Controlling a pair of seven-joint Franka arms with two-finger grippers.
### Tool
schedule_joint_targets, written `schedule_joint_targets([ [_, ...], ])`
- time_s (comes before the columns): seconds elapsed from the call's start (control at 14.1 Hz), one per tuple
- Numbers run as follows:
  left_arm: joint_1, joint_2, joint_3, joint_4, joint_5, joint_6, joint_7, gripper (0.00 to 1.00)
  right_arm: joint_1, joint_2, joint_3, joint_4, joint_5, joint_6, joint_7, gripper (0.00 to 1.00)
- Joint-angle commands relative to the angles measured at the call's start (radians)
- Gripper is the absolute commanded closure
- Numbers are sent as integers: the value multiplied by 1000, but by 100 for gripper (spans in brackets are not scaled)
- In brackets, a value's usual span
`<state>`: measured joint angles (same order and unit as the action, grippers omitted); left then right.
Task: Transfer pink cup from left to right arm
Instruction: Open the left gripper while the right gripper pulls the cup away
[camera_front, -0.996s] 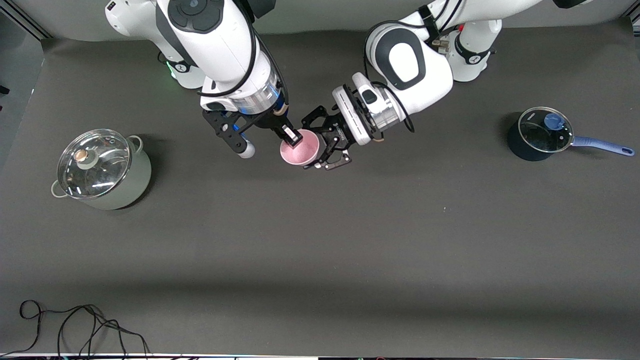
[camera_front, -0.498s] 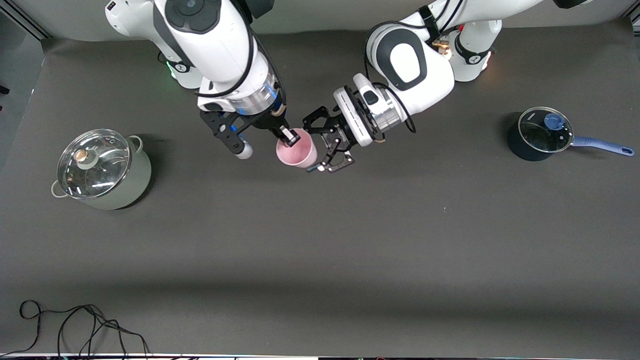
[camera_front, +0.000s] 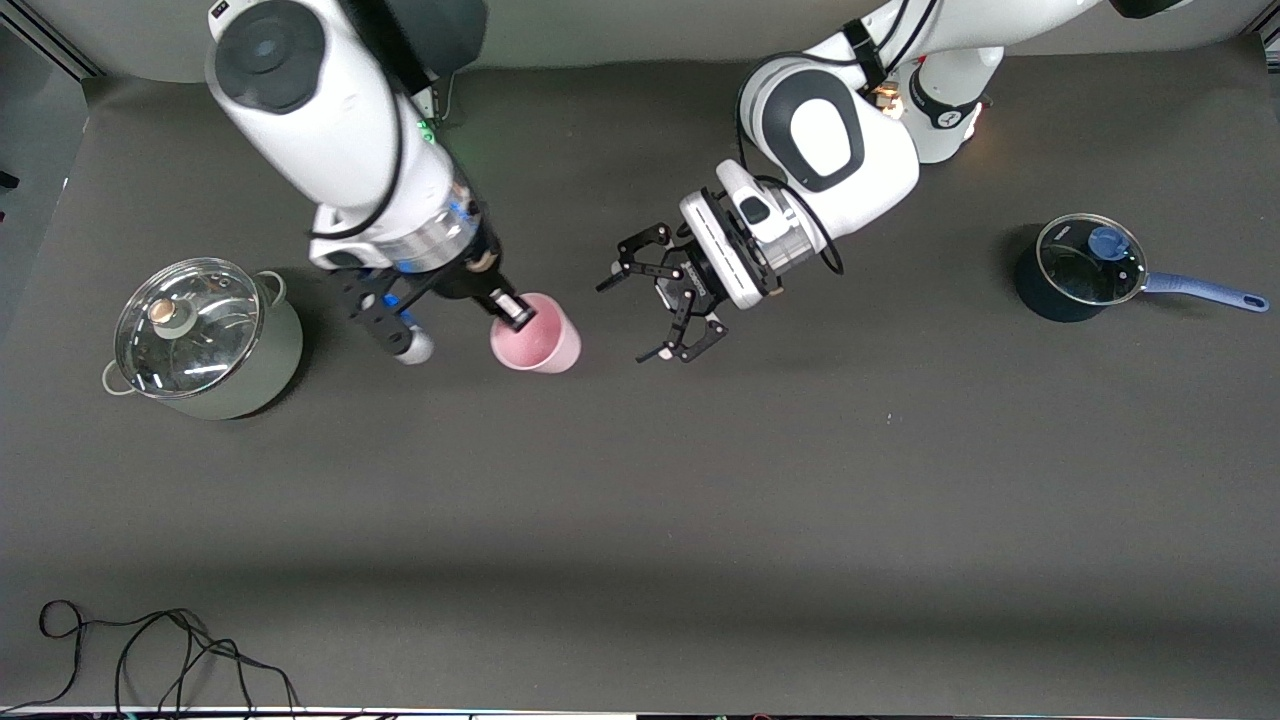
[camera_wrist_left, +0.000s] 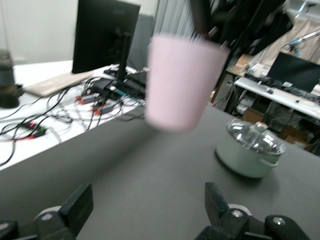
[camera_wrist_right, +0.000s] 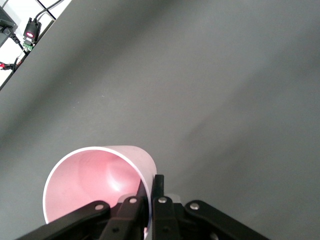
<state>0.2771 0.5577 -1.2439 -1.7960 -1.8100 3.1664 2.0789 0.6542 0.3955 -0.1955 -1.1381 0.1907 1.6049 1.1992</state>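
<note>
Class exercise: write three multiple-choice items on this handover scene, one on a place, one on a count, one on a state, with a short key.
1. Which pincer holds the pink cup?
A. right pincer
B. left pincer
C. neither

2. How many lidded pots stand on the table?
A. one
B. two
C. three

3. How are the left pincer's fingers?
A. shut on the cup
B. spread open, holding nothing
C. shut on a lid

Key: 1 A, its fingers pinch the cup's rim. 2 B, the pale green pot and the dark blue saucepan. 3 B, the wrist view shows the cup apart from the fingers.
</note>
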Motion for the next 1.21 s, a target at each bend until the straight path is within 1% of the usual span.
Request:
schedule_joint_targets([
  [0.0, 46, 16, 27, -45, -9, -2, -8, 1, -82, -43, 1, -37, -5, -74, -188, 100],
  [0.14, 62, 43, 66, -43, 1, -16, 0, 1, -169, -79, 1, -84, -5, -98, -352, 100],
  [0.28, 66, 47, 121, -45, 6, -17, -5, 1, -252, -131, -4, -168, -5, -117, -534, 100],
  [0.36, 95, 53, 133, -54, 12, -31, -2, 1, -274, -151, -30, -211, -7, -117, -644, 100],
  [0.43, 134, 54, 133, -87, 17, -45, -2, 1, -274, -161, -79, -245, -8, -117, -738, 100],
  [0.5, 172, 59, 135, -106, 33, -93, 0, 0, -271, -162, -129, -268, -8, -115, -813, 100],
  [0.64, 220, 59, 132, -121, 43, -141, -5, 0, -271, -162, -179, -320, -8, -100, -904, 100],
  [0.71, 240, 62, 129, -132, 53, -146, -5, 0, -271, -164, -192, -348, -8, -76, -932, 100],
  [0.85, 257, 83, 129, -134, 105, -176, -6, 0, -271, -164, -217, -437, -23, -5, -983, 100],
  [1.0, 257, 82, 130, -123, 164, -190, -8, 0, -269, -181, -235, -572, -40, 123, -1045, 100],
  [1.07, 258, 79, 127, -122, 169, -190, -40, 0, -269, -197, -252, -656, -40, 209, -1075, 100],
  [1.14, 257, 76, 127, -120, 178, -190, -119, 0, -269, -213, -260, -734, -40, 292, -1096, 100],
])
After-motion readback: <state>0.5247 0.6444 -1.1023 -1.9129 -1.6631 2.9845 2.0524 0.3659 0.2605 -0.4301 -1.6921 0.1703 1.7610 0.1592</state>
